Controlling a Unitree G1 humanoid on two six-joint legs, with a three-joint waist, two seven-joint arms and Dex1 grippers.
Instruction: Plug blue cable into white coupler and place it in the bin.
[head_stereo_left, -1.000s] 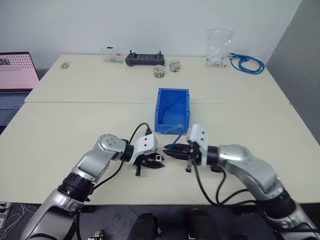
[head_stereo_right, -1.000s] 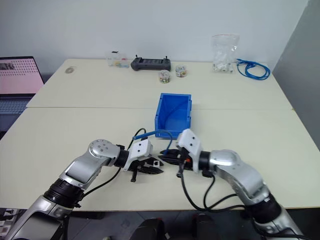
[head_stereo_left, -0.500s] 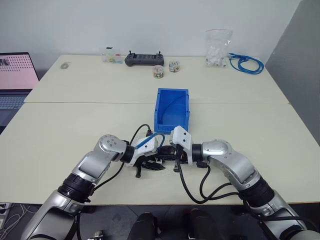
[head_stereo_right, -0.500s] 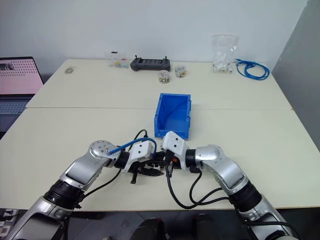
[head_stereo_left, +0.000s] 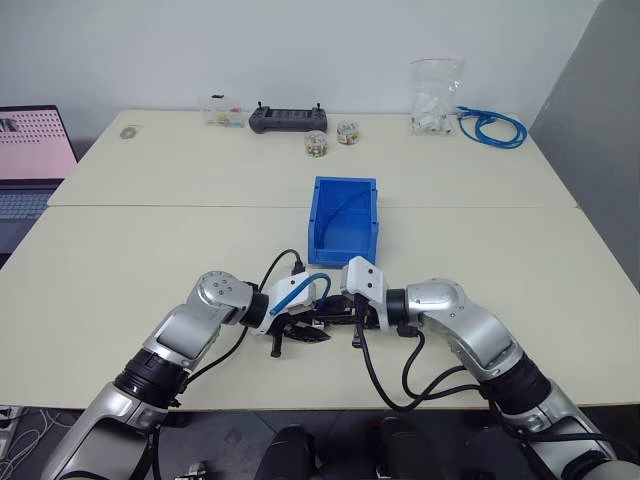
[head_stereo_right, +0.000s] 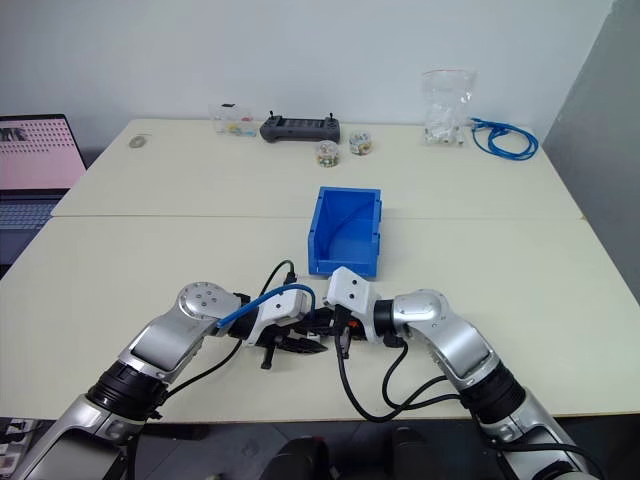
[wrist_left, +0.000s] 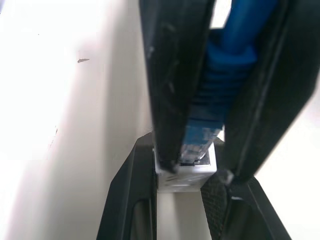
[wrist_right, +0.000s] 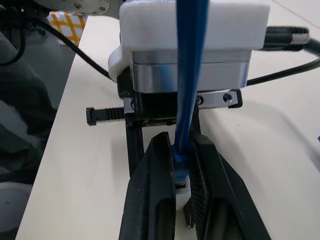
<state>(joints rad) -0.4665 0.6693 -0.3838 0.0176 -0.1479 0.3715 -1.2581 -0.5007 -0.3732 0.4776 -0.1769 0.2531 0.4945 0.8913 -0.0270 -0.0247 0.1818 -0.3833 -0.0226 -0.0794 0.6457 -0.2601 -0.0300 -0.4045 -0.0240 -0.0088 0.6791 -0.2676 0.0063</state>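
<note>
A cream table (head_stereo_left: 150, 250) made of two tops joined by a seam. The bin (head_stereo_left: 344, 219) sits near its middle. Along the far edge lie a black controller (head_stereo_left: 287, 118), two small round jars (head_stereo_left: 331, 138), a clear bag (head_stereo_left: 437, 100) and a coiled blue cable bundle (head_stereo_left: 492, 126)

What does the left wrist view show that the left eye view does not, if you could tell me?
The left wrist view adds the close detail: the plug end of the blue cable sits at the mouth of the white coupler, which the left gripper grips. The left eye view adds the surroundings: the bin behind the arms, and a black controller, a laptop and a coiled blue bundle around the table. Both share the right gripper shut on the blue cable, facing the left gripper.
</note>
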